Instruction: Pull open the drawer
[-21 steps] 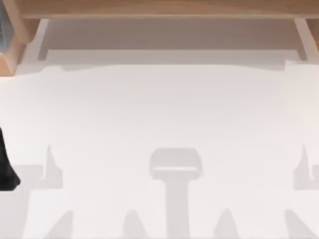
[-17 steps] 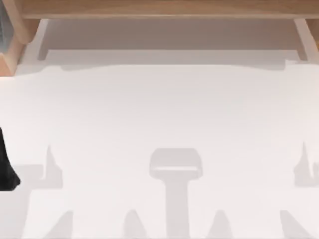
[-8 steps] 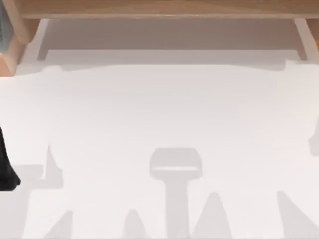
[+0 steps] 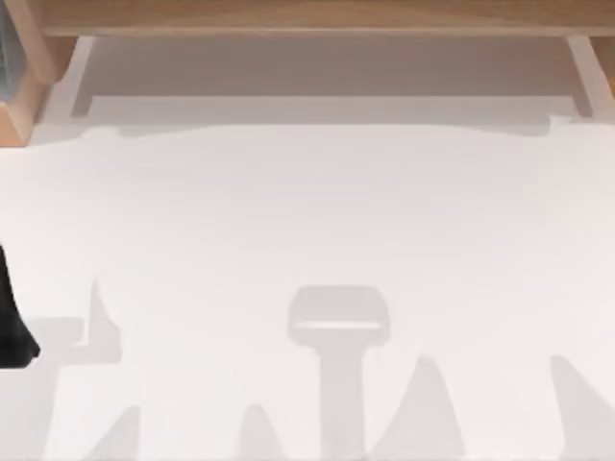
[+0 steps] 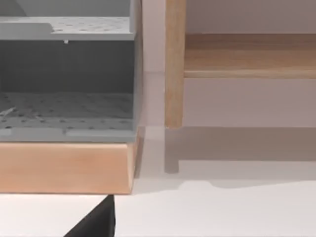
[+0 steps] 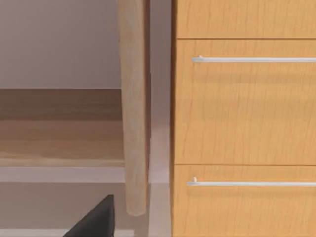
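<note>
1. A white table (image 4: 307, 221) fills most of the top view, with a wooden shelf (image 4: 307, 14) running along the upper edge of the frame and grey shadows of the rig lying across the lower half
2. At the far left edge, about mid-height, a dark piece of the left arm (image 4: 12, 317) juts in; I judge this arm to be parked
3. The left wrist view faces a grey perforated rack (image 5: 66, 74) on a wooden plinth (image 5: 64, 168), with a wooden post (image 5: 175, 64) beside it. A black wedge there seems to belong to the left gripper (image 5: 96, 223); whether it is wide or narrow I cannot tell
4. The right wrist view faces the task's thing: an upper drawer (image 6: 244, 101) and a lower drawer (image 6: 244, 207) stacked in a wooden cabinet, each with a slim metal bar, the upper handle (image 6: 252, 59) and the lower handle (image 6: 249, 183). Both fronts sit flush, so nothing is open yet
5. A black wedge near a second post (image 6: 133, 108) seems to be part of the right gripper (image 6: 95, 219); its state I cannot tell, and it is well apart from both bars
6. The step in hand looks like the approach. Next, the right gripper must line up on one bar, close around it, then pull straight outward
</note>
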